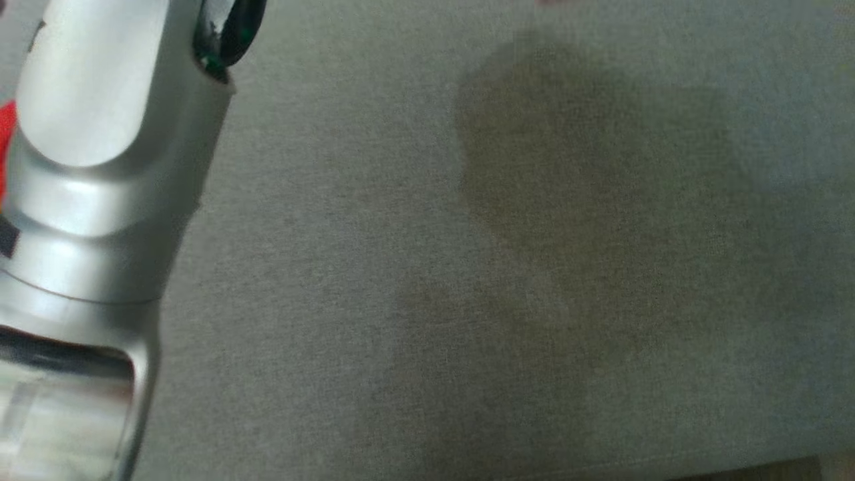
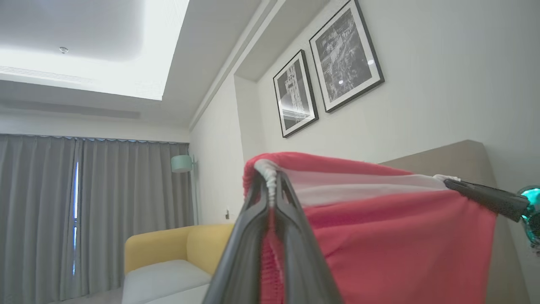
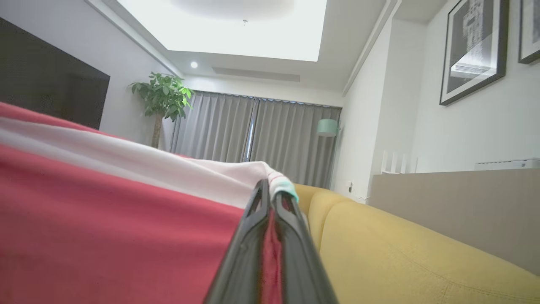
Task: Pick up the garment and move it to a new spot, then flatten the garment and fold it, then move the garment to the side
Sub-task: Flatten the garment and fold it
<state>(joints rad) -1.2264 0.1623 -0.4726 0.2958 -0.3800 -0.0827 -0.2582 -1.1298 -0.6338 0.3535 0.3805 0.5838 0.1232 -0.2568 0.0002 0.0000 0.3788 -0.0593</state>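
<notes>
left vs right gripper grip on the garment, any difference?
Left gripper pinches white cloth bunched into ribs; right gripper pinches smoother white cloth. Red folds around the left's pinch; a teal tint shows at the right's. Both are shut on the garment, spread between them.

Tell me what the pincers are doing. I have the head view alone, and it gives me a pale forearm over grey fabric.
Observer: The left pincer is shut on the top edge of a red garment.
Operator: Report the right one.
Observer: The right pincer is shut on the same edge, at the end of its white band.
Operator: Describe the cloth between them.
Observer: In the left wrist view the edge runs stretched from one pincer to the other, and the red cloth spreads below it.
</notes>
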